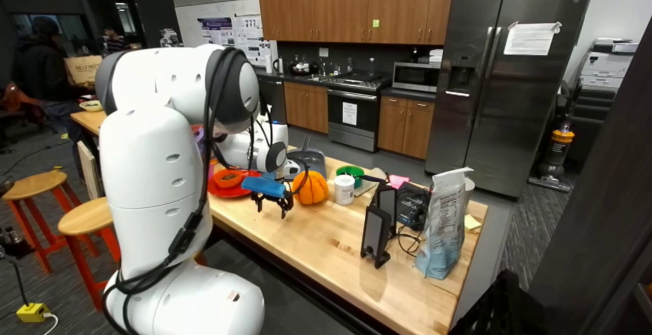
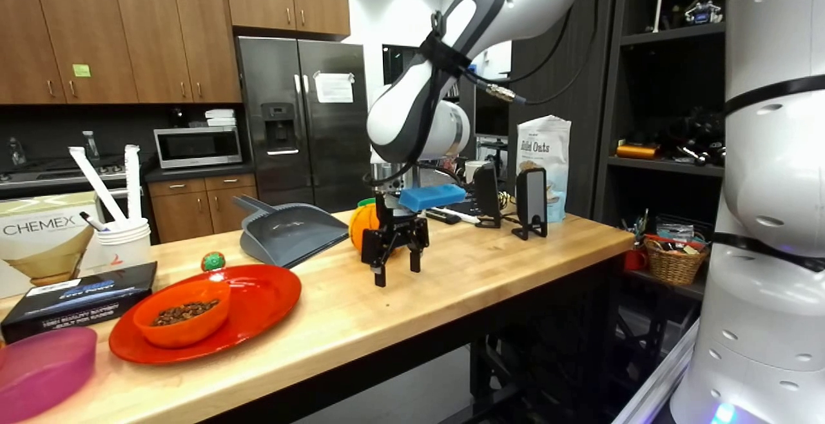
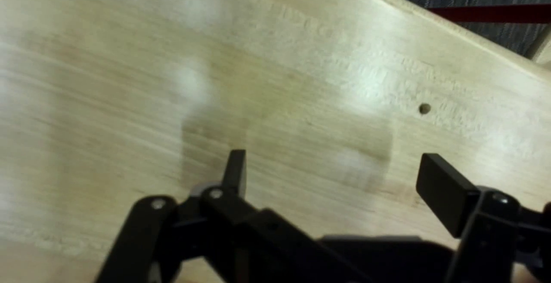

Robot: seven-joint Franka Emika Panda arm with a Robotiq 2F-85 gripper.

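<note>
My gripper (image 3: pixel 333 156) is open, its black fingers (image 3: pixel 445 192) wide apart, with only bare wood of the table (image 3: pixel 129 81) visible between them. It points down a little above the tabletop in both exterior views and touches nothing that I can see. Nearest to it is an orange pumpkin (image 1: pixel 311 188), which stands partly behind the gripper (image 2: pixel 397 274) in an exterior view. A grey dustpan (image 2: pixel 290 231) lies close by. On a red plate (image 2: pixel 267 301) sits an orange bowl (image 2: pixel 193 334) holding brown pellets. A white canister (image 1: pixel 344 189) and a green bowl (image 1: pixel 350 172) stand past the pumpkin.
Two black speakers (image 1: pixel 376 233) with cables, a dark device (image 1: pixel 411 205) and a tall oats bag (image 1: pixel 443 233) occupy one table end. Toward the opposite end are a black box (image 2: pixel 80 298), a pink bowl (image 2: pixel 48 372) and white cups (image 2: pixel 124 243). The table edge (image 3: pixel 430 16) runs near the gripper.
</note>
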